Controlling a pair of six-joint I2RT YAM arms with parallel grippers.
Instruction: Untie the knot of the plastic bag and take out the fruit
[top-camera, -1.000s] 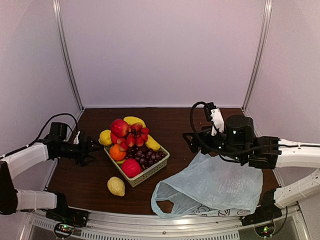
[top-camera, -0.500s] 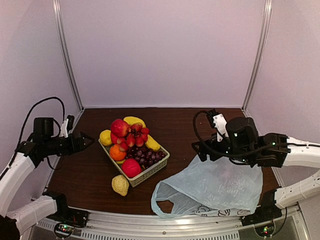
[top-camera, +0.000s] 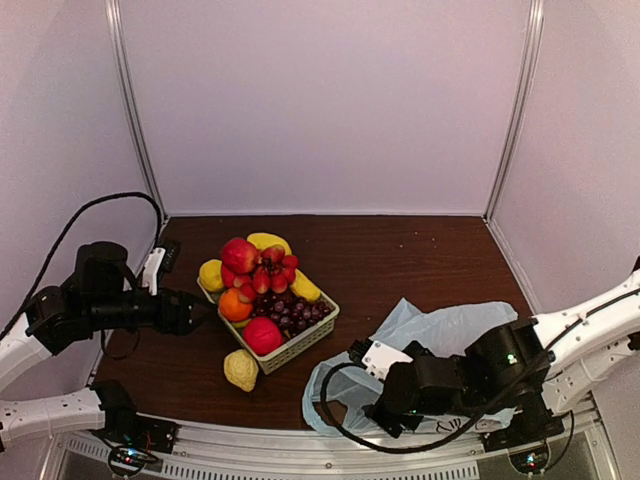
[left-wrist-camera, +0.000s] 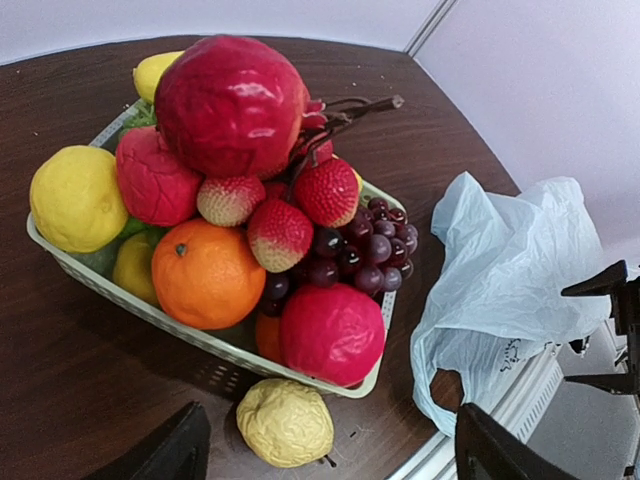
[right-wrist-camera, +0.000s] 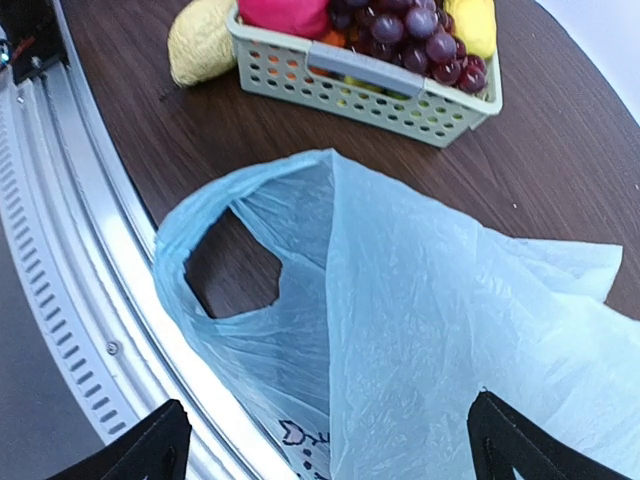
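Top: plastic bag (top-camera: 450, 335) lies crumpled lower right, partly under right gripper (top-camera: 372, 418), state unclear here. Fruit (top-camera: 262, 275) is piled in basket (top-camera: 305, 343) center left, with 1 lumpy lemon (top-camera: 240, 369) beside it on table (top-camera: 400, 250).
Left wrist: left gripper (left-wrist-camera: 327, 432) wide, empty, lemon low in frame.
Right wrist: right gripper wide, empty, plastic bag fills the frame.

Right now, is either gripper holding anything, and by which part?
Nothing is held. The left gripper and right gripper both have fingers spread open; the plastic bag lies loose below the right one.
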